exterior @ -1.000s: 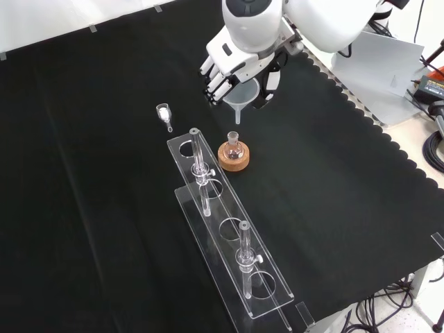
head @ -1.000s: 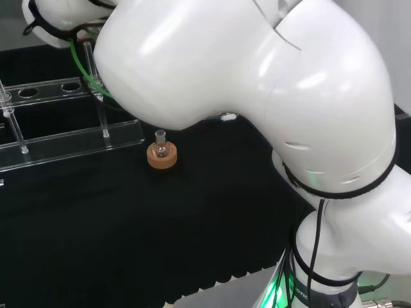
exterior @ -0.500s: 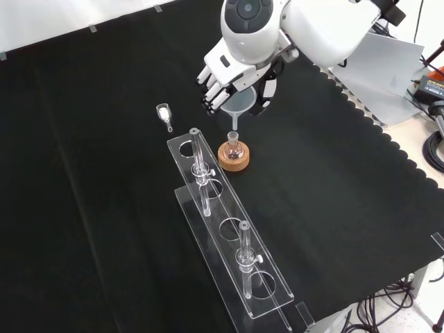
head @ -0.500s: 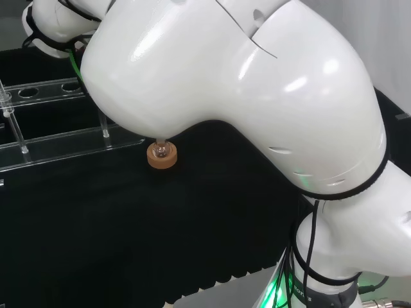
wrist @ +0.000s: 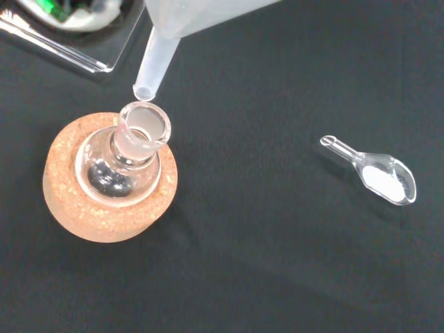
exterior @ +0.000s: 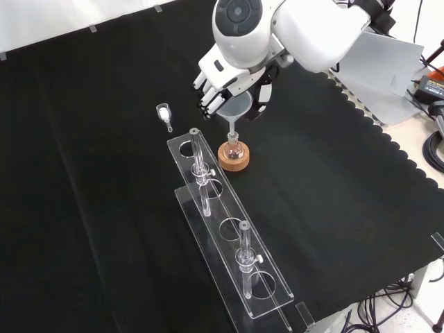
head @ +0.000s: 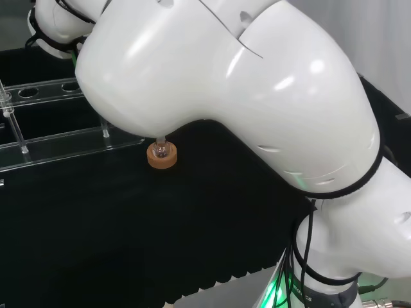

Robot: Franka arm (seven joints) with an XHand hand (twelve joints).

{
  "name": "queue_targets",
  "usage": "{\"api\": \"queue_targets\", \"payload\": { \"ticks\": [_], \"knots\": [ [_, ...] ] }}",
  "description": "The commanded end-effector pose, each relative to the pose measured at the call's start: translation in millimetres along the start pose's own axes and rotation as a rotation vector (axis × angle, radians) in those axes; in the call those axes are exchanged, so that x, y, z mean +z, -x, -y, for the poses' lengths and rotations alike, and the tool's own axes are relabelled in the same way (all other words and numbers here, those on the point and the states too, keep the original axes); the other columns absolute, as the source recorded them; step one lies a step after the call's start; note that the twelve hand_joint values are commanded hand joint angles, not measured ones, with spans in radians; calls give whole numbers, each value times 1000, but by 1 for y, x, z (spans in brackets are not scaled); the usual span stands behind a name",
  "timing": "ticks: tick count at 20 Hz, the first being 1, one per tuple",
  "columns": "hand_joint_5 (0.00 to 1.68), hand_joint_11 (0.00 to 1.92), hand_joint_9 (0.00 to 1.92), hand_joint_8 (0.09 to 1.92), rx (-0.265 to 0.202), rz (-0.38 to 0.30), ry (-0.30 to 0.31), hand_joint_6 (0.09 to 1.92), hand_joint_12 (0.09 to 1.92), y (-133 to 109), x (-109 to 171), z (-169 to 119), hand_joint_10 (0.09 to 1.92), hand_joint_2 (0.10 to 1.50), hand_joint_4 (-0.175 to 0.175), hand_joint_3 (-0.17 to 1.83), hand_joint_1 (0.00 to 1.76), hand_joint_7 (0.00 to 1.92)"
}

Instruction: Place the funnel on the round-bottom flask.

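A small clear round-bottom flask stands upright in a cork ring on the black cloth; the head view shows the flask just under the arm's big white link. My hand is curled round the rim of a translucent funnel and holds it above the flask. In the wrist view the funnel's stem ends just above the rim of the flask's open neck, slightly to one side of it, apart from the glass.
A clear rack with two upright tubes runs down the cloth just left of the flask in the front view. A small clear scoop holding white powder lies to the left of my hand. The cloth's scalloped edge runs along the right.
My hand has carried the funnel down in the front view, bringing its stem tip from higher above the flask to just over the neck.
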State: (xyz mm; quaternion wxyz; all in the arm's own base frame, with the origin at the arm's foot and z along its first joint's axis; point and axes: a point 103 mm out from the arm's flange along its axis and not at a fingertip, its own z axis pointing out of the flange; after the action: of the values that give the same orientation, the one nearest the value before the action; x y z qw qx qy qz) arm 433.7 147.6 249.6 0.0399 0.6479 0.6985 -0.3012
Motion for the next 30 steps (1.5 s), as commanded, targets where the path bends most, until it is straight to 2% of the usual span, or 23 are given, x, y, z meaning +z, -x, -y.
{"api": "queue_targets", "payload": {
  "ticks": [1,12,17,22,28,30],
  "knots": [
    [782,669,1118,721,6,-4,-14,773,1189,-1,4,-2,500,733,-23,719,967,706],
    [784,669,1117,723,-9,-13,-21,775,1189,-6,10,-3,501,734,-25,721,967,707],
    [786,669,1116,723,-4,-14,-28,776,1189,7,17,-1,502,735,-26,722,967,706],
    [786,669,1116,724,-1,2,-35,776,1189,-4,12,-4,503,735,-26,723,967,706],
    [787,670,1115,725,-3,-13,-36,776,1188,-3,12,-5,504,736,-27,724,966,706],
    [787,670,1115,725,-9,-37,-29,776,1188,8,19,-3,505,736,-27,725,966,706]
  ]
}}
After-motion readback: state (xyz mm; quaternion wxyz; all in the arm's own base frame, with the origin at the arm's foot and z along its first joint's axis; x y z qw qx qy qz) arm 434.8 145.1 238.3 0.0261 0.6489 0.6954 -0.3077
